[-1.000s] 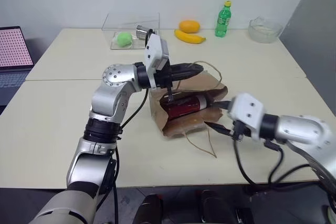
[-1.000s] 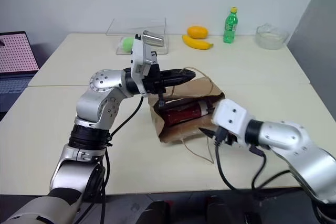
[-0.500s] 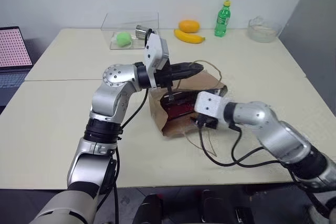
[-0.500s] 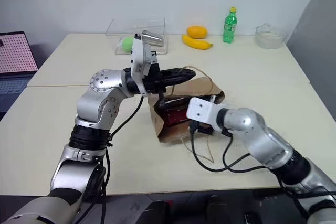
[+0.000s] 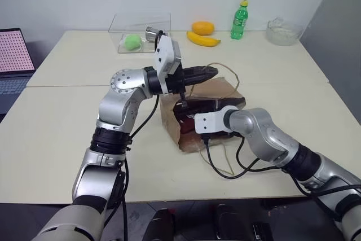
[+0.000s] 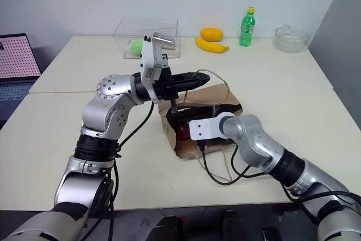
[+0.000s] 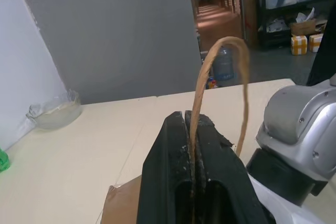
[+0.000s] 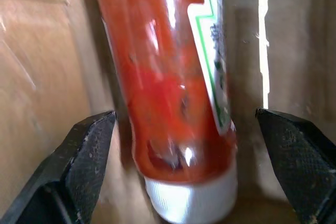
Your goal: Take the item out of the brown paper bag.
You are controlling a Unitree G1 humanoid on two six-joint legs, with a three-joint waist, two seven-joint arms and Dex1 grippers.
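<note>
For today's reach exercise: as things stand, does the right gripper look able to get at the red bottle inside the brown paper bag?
Probably yes. The left gripper pinches the handle, holding the brown paper bag open. The right gripper is already inside with its fingers spread either side of the red bottle, nothing between them.

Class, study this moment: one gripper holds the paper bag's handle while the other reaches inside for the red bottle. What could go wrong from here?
1. The left gripper pinches only the thin cord handle; a pull could tear it or let the brown paper bag sag shut.
2. The right gripper stands open around the glossy red bottle; it might slip when squeezed.
3. The fingers lie near the bag wall and might pinch paper.
</note>
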